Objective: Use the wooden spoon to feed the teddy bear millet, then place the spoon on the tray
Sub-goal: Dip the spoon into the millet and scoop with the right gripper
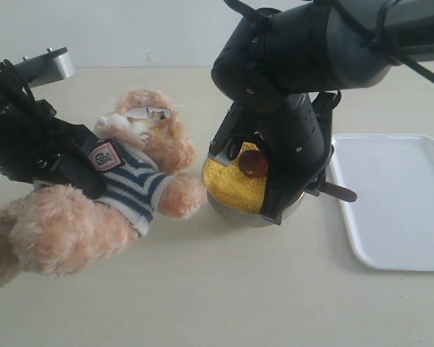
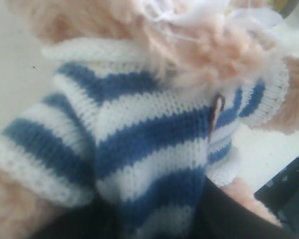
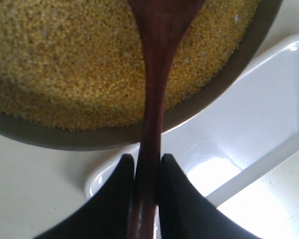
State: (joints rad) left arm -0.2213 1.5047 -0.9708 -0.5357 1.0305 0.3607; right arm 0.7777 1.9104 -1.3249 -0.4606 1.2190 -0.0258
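Note:
The teddy bear (image 1: 141, 155) leans tilted at the left, its striped shirt (image 2: 154, 144) filling the left wrist view. My left gripper (image 1: 72, 163) is shut on the bear's body from the front; its jaws are mostly hidden in the knit. The steel bowl (image 1: 228, 210) of yellow millet (image 1: 235, 184) stands at centre. My right gripper (image 3: 147, 164) is shut on the handle of the wooden spoon (image 3: 152, 104), whose round bowl (image 1: 253, 164) hangs over the millet (image 3: 74, 64). The handle end (image 1: 340, 192) sticks out toward the white tray (image 1: 394, 202).
The right arm's black body (image 1: 304, 65) hangs over the bowl and covers its far side. The tray's rim (image 3: 104, 174) lies close beside the bowl's wall (image 3: 89, 138). Pale tabletop (image 1: 224, 289) stretches in front of the bear and the bowl.

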